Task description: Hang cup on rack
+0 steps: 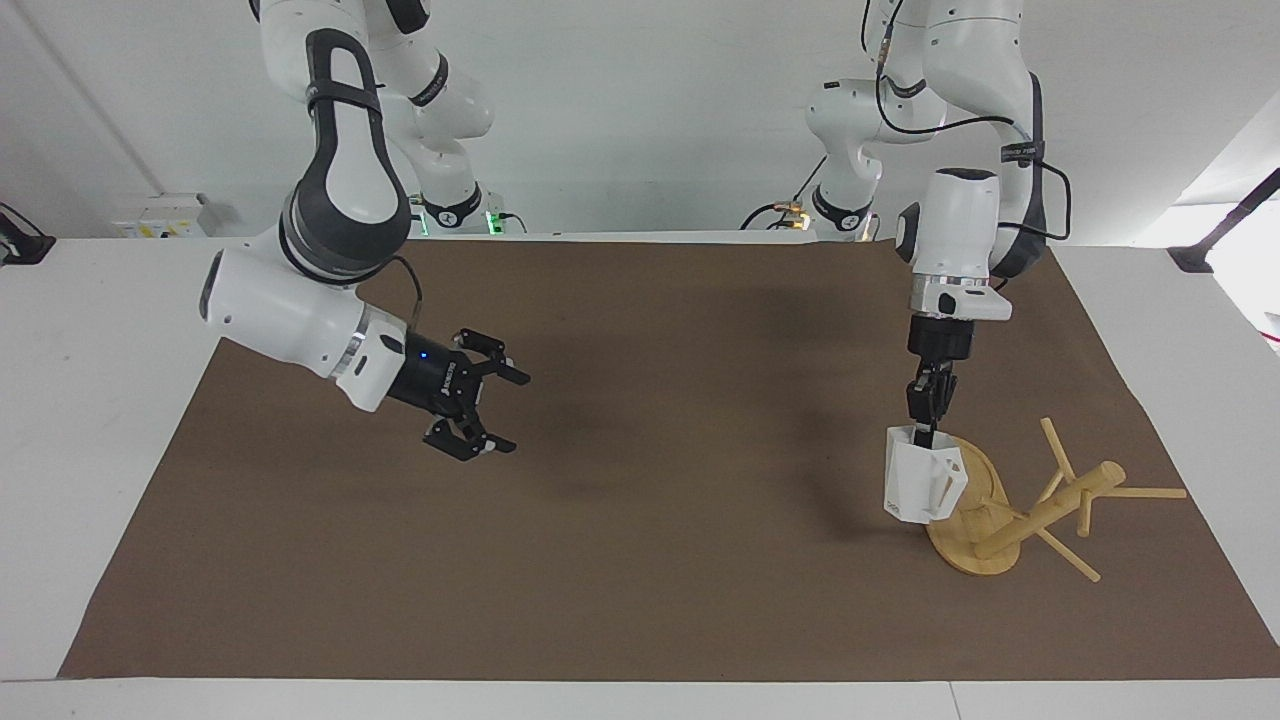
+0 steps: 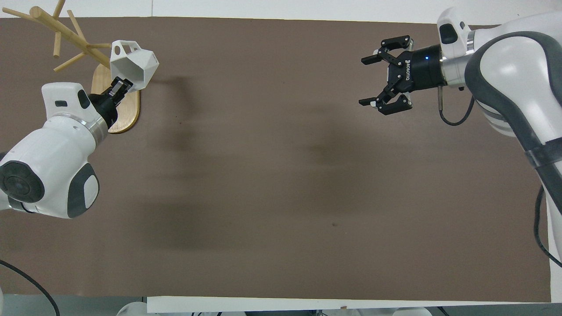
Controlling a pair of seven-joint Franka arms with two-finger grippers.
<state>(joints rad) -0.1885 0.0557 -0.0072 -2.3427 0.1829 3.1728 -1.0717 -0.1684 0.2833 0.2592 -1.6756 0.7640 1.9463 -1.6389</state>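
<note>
A brown mat covers the white surface below a plain white wall. The left gripper points down over the rack's oval base, clenched on the rim of the cup, which hangs upright in the air with its handle turned toward the rack. The rack stands at the left arm's end of the surface, base flat, post upright and pegs slanting outward. The right gripper hovers over bare mat toward the right arm's end, fingers spread wide, holding nothing.
</note>
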